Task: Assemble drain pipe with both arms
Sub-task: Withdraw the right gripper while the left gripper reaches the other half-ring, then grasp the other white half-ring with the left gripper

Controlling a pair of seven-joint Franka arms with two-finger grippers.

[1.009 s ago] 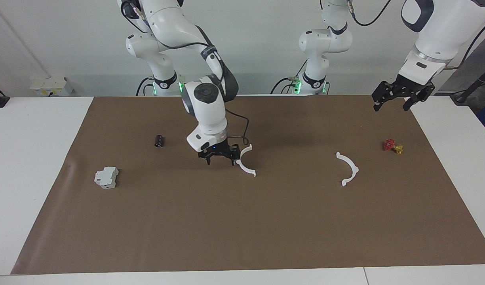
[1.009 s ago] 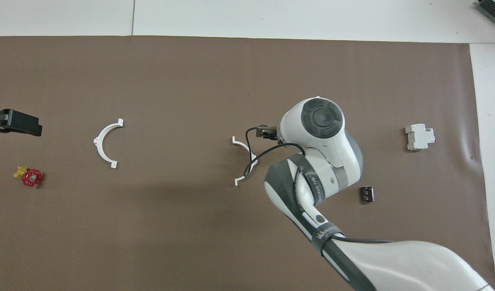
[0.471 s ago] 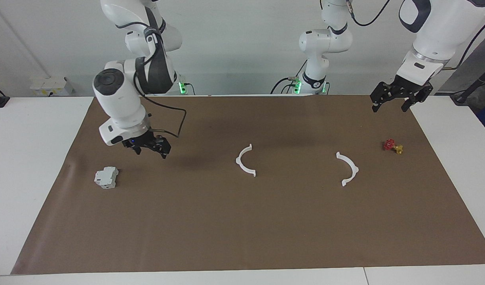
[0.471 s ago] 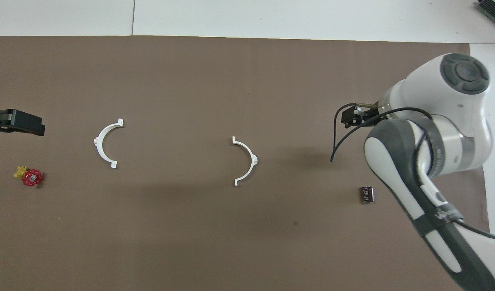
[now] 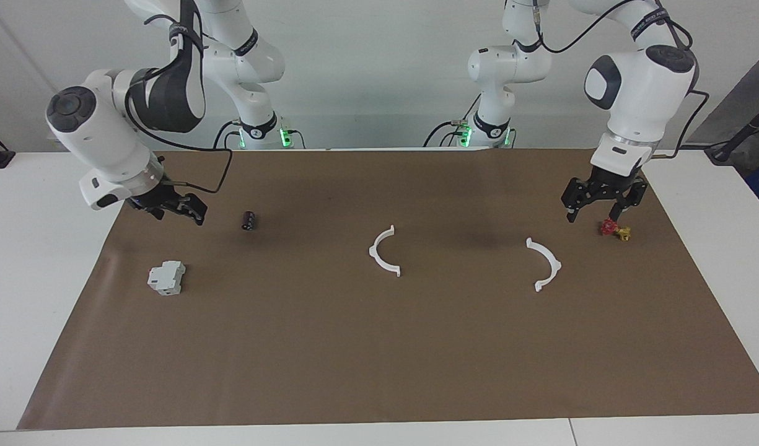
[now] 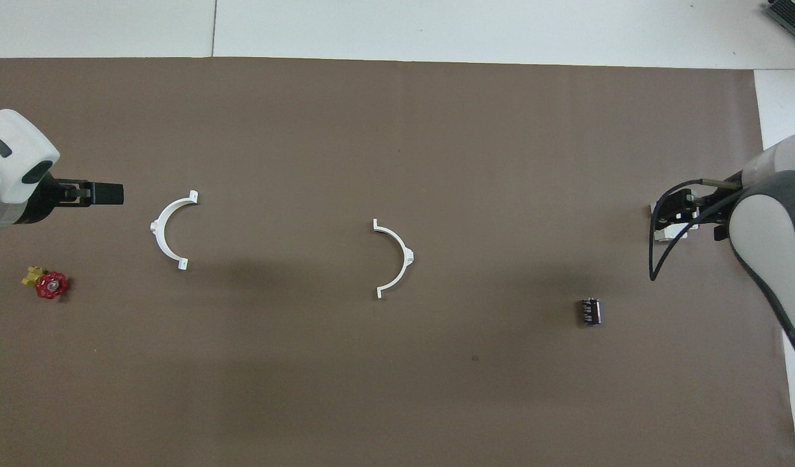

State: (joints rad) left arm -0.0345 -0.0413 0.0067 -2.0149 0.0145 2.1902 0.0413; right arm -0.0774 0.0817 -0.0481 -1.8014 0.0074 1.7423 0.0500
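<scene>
Two white half-rings lie flat on the brown mat, well apart, not joined. One half-ring (image 5: 384,251) (image 6: 393,258) sits about mid-mat; the other half-ring (image 5: 544,264) (image 6: 171,229) sits toward the left arm's end of the desk (image 5: 32,266). In the overhead view their open sides face each other.

Left end effector (image 5: 593,209) (image 6: 105,193) hangs high over the mat near the red-and-yellow valve (image 5: 614,229) (image 6: 45,283), fingers spread wide, holding nothing. It touches neither the valve nor the half-ring.

Right end effector (image 5: 175,210) is up in the air over the mat edge at the right arm's end, fingers wide, empty. In the overhead view it covers part of the grey-white block (image 5: 166,277) (image 6: 661,235), but the facing view shows it clear of the block, which lies farther from the robots.

A small dark cylinder (image 5: 248,220) (image 6: 590,311) lies on the mat between the block and the mid-mat half-ring, nearer to the robots than both.
</scene>
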